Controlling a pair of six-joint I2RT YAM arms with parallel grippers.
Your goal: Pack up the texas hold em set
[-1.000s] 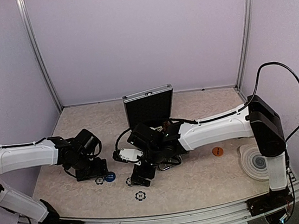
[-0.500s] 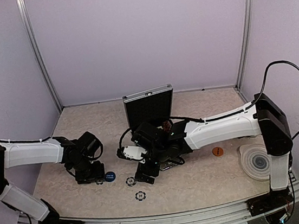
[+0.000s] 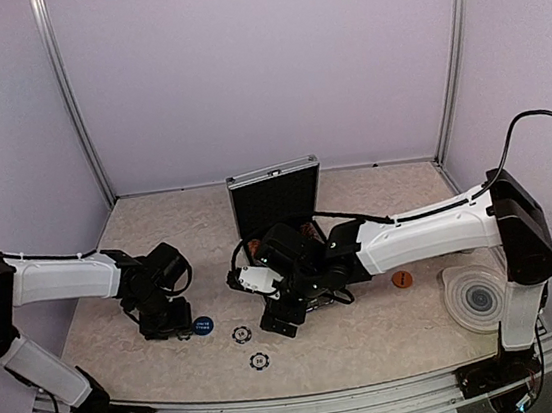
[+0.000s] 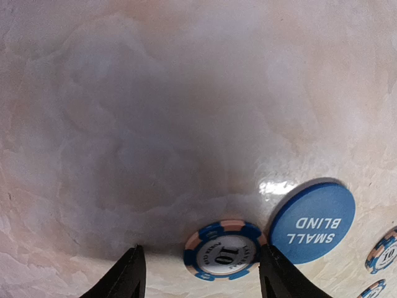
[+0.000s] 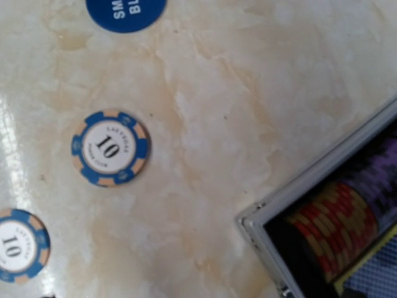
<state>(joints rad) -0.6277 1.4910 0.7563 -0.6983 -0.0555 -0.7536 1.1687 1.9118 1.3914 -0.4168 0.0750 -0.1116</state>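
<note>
I am holding my left hand (image 4: 201, 268) low over the desk (image 4: 155, 124). Its fingers (image 4: 127, 278) are standing partly apart on either side of a blue 10 chip (image 4: 222, 251) that is lying flat. One finger is sitting right at the chip's rim, touching it or just short of it, I cannot tell which. The other is standing clear, so I am gripping nothing. The SMALL BLIND button (image 4: 313, 222) is lying just beside that chip.

My right hand (image 3: 277, 325) is hanging spread wide and holding nothing, over the desk just in front of the silver case (image 5: 291, 205). The case is standing open at the middle of the desk with its lid (image 3: 275, 195) upright, and a row of red-and-cream chips (image 5: 329, 226) is lying inside its near corner. Two loose chips (image 5: 110, 148) are lying flat on the desk near that corner.
</note>
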